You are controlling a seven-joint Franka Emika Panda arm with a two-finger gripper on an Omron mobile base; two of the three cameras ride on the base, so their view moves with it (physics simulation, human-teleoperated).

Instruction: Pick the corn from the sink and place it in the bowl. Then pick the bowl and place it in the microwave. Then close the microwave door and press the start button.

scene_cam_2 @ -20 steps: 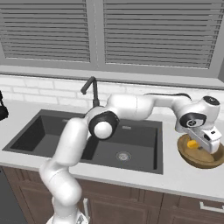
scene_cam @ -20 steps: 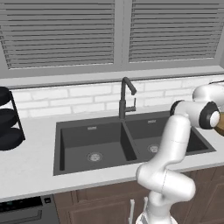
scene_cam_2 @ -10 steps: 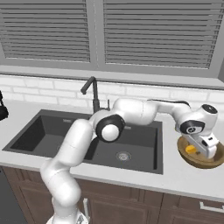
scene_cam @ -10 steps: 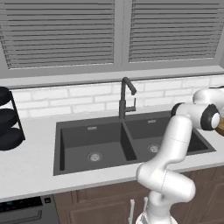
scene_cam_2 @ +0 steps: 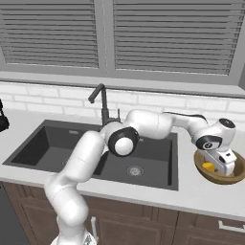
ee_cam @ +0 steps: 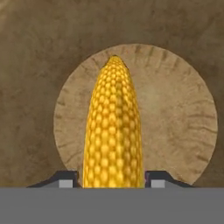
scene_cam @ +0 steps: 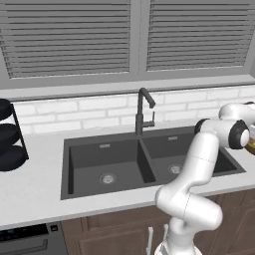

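Arm: rises at the lower left of the right base view, bends over the sink (scene_cam_2: 57, 143) and stretches to the right edge of the frame, hand pointing down into the bowl (scene_cam_2: 233, 175).
Gripper (scene_cam_2: 221, 165): low inside the bowl; in the hand view its fingertips (ee_cam: 65, 179) stand on either side of the corn (ee_cam: 113, 131); whether they clamp it or have let go, I cannot tell.
Sink: dark double basin at centre left, faucet (scene_cam_2: 101, 103) behind it.
Bowl: golden-brown, on the counter (scene_cam_2: 143, 191) at the right.
Corn: yellow cob with fine kernel rows, inside the bowl, over its round floor.
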